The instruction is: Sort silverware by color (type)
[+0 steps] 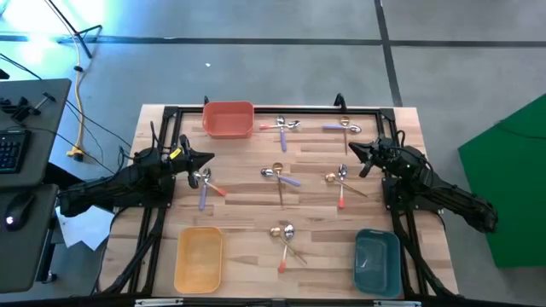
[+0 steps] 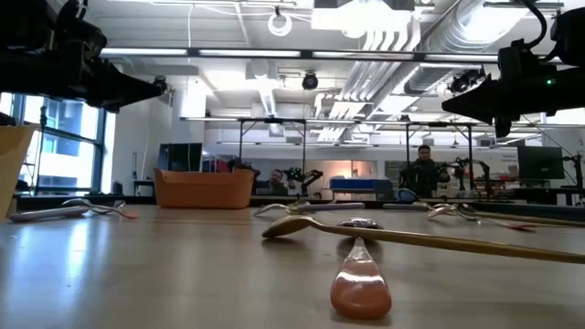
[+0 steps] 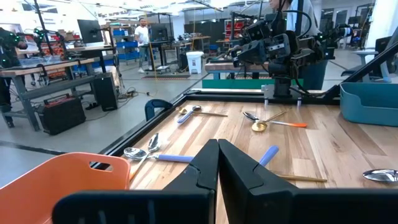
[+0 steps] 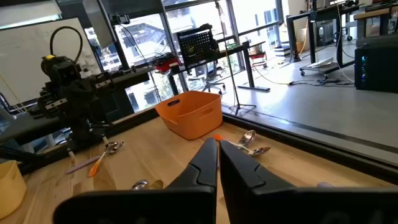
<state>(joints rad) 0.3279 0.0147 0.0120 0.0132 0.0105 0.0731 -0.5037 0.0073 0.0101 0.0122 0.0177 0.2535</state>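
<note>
I am viewing the table (image 1: 247, 183) from above with both arms waiting at its sides: the left gripper (image 1: 207, 159) is hovering at the left edge, just above a small cluster of spoons (image 1: 205, 182), and the right gripper (image 1: 354, 152) is hovering at the right edge, near the far corner. In each wrist view the two dark fingers are lying pressed together with nothing between them, so I am reading both grippers as closed and empty; the left pair (image 3: 217, 171) is pointing across the table toward the right arm, and the right pair (image 4: 217, 165) is pointing toward the red bin (image 4: 189, 113). The silverware is lying scattered on the wood in loose groups: one group (image 1: 284, 126) just beside the red bin (image 1: 229, 118) at the far edge, another (image 1: 344, 128) near the far right corner, a gold spoon crossing a purple-handled one (image 1: 280, 176) at the centre, a group (image 1: 339, 182) with an orange-red handle to its right, and a last group (image 1: 286, 239) near the front edge between the yellow bin (image 1: 199, 257) and the teal bin (image 1: 376, 260). No spoon is showing inside any bin. In the low view an orange-red handle (image 2: 360, 281) is lying nearest the camera under a gold spoon (image 2: 411, 238), and a person (image 2: 422, 172) is standing in the room beyond.
</note>
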